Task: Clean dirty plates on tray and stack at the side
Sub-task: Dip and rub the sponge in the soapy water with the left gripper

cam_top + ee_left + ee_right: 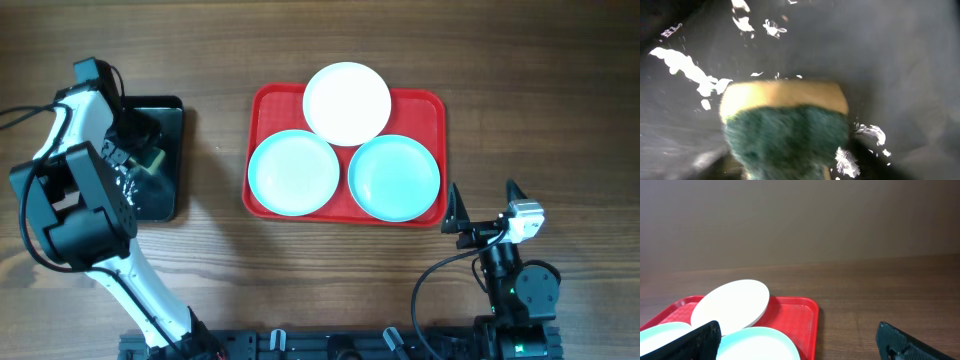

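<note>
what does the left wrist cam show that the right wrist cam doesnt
Only the left wrist view: a yellow sponge with a green scrub face, blurred and very close, over the glossy black tray flecked with white glare.
Only the right wrist view: the red tray on the wooden table, holding the white plate and two turquoise plates, framed by the spread fingers of the right claw.
Shared: no object appears in both.

Robot-lab wooden table (pixel 330 290), plain wall (pixel 800 220)
</note>
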`<act>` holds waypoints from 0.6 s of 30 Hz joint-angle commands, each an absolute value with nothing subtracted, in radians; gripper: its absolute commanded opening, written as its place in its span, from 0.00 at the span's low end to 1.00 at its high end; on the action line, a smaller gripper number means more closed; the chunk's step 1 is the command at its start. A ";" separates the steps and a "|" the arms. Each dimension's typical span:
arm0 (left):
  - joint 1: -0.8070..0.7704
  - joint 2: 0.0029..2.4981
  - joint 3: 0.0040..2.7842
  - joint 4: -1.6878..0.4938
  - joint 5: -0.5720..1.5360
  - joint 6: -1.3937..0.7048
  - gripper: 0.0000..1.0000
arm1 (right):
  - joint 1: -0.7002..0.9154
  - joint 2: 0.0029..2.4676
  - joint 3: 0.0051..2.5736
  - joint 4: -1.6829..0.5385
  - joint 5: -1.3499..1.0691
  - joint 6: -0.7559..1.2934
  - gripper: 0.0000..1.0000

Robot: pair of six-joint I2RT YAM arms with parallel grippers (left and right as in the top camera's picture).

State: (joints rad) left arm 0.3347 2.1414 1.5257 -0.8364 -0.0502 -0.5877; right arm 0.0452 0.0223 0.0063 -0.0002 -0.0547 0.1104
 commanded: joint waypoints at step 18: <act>0.350 2.203 1.490 -0.724 -0.106 -0.583 0.04 | 0.048 0.018 0.005 0.002 -0.045 0.105 1.00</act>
State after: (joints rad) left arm 0.3447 2.1487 1.5185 -0.7166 -0.1337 -0.5808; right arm 0.0452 0.0223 0.0063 -0.0002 -0.0547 0.1104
